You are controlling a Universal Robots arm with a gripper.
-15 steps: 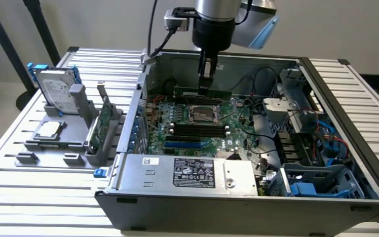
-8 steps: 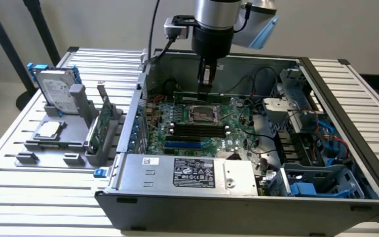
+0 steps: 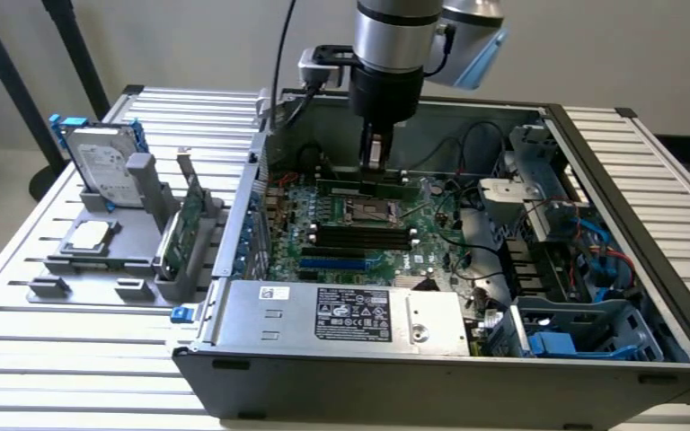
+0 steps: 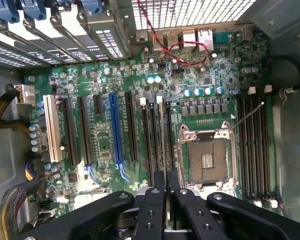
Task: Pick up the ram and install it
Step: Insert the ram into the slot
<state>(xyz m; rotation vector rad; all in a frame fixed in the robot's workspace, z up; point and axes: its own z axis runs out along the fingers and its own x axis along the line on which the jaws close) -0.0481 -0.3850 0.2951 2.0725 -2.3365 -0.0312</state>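
Note:
Inside the open computer case, my gripper hangs above the motherboard, shut on the ram. The ram is a long thin green stick held level, just on the far side of the CPU socket. In the wrist view the ram appears edge-on, pinched between the two black fingers. It runs along the black memory slots beside the CPU socket. I cannot tell whether its lower edge touches a slot. A second bank of black slots lies on the socket's other side.
A grey fixture at the exterior view's left holds a silver hard drive with blue rails and a green expansion card. The power supply sits at the case front, with cables and a drive cage to the right.

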